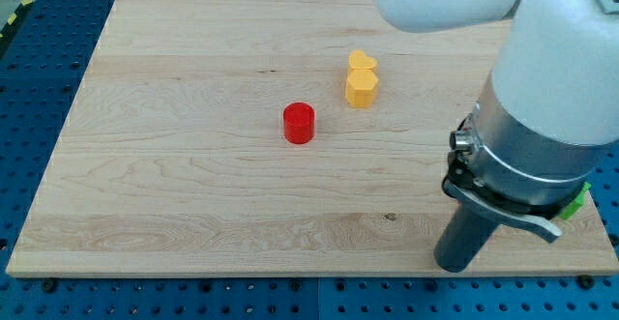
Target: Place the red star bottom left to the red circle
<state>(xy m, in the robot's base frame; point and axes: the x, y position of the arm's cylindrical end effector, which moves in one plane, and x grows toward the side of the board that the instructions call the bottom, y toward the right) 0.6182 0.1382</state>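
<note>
A red circle block [299, 123] stands near the middle of the wooden board [174, 165]. No red star shows in the camera view; the arm may hide it. My tip [453, 265] is at the view's bottom right, near the board's bottom edge, far to the right of and below the red circle. The arm's white and grey body [542, 117] fills the view's right side.
A yellow heart block [362, 62] and a yellow hexagon block [360, 88] touch each other above and right of the red circle. A green block [575, 204] peeks out behind the arm at the right edge. A blue pegboard surrounds the board.
</note>
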